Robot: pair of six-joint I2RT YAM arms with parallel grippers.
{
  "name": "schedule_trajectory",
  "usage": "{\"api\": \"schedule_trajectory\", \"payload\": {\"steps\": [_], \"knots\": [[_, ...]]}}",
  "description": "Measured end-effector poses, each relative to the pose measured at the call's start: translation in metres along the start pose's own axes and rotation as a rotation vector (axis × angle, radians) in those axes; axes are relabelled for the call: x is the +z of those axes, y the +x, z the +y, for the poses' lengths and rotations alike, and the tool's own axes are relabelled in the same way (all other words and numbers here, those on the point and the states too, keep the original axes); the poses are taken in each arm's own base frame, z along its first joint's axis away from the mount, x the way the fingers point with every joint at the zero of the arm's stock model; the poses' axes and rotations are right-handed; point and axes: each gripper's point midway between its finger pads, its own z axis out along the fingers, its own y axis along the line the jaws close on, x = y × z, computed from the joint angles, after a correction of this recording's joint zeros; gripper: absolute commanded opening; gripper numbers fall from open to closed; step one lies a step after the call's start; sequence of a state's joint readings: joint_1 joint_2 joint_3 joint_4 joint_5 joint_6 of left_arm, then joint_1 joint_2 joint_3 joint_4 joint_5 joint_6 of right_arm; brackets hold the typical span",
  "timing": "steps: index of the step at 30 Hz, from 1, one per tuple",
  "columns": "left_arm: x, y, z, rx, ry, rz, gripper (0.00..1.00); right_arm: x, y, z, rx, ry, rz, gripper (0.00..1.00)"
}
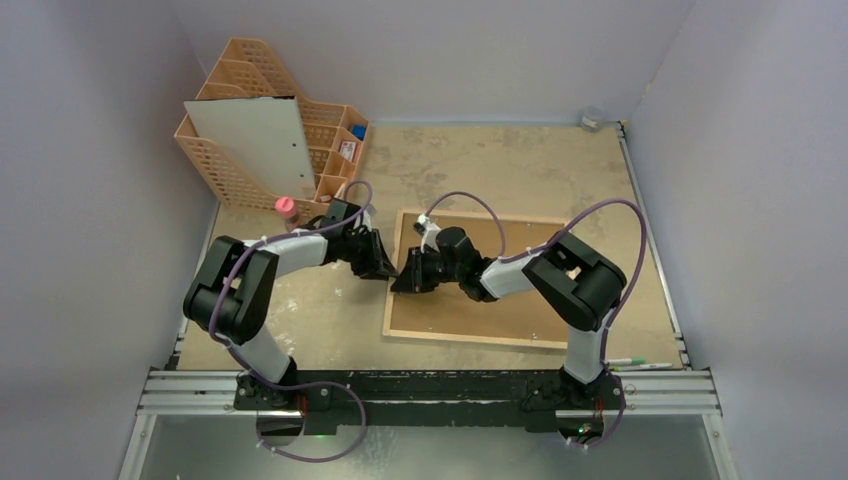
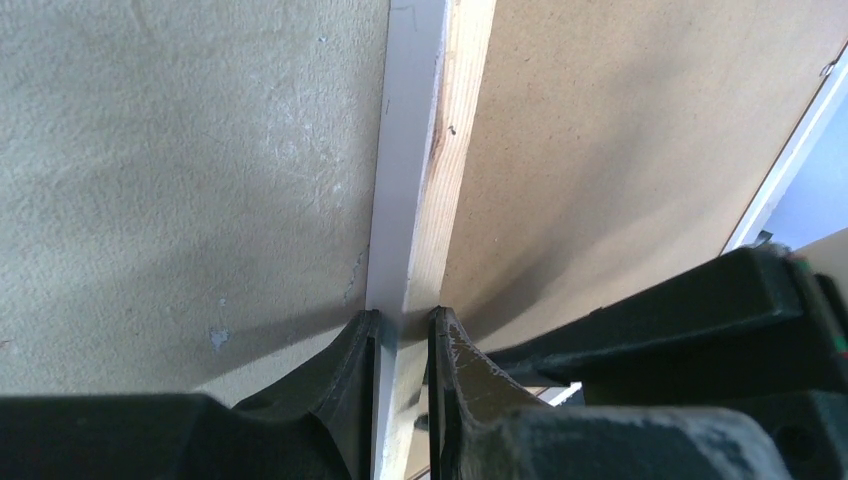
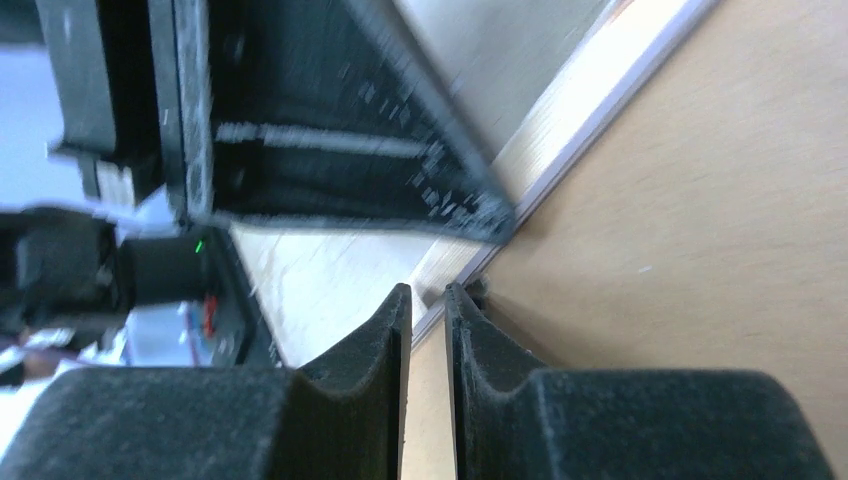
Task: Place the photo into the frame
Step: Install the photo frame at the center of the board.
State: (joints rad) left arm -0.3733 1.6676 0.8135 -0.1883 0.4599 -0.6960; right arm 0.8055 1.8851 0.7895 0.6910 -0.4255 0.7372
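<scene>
Back-up right of table [image 1: 330, 310] centre lies the frame [image 1: 470, 338], the photo [image 1: 250, 145] leaning white-side-out on the peach organiser [image 1: 215, 165] at the far-left corner; left gripper [image 2: 405, 320] clamped on the frame's left rim, right gripper [image 3: 428, 295] jaws nearly together at the fibreboard backing [image 1: 440, 315] edge, grip unclear, so hold the rim pinned flat and lift the backing slowly.

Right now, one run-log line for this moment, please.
left pincer: clamped on frame left edge | right pincer: narrow, at same edge, grip unclear | backing board: in frame | photo: in organiser
</scene>
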Motion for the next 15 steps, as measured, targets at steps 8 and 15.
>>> {"api": "schedule_trajectory", "payload": {"steps": [8, 15], "knots": [[0.0, 0.0, -0.001, -0.005, 0.0, 0.01, 0.0, -0.004, 0.027, 0.011, -0.013, -0.105, 0.113, 0.24], [0.0, 0.001, 0.0, -0.005, -0.001, 0.011, 0.0, -0.007, 0.021, 0.011, -0.014, -0.025, 0.074, 0.33]]}}
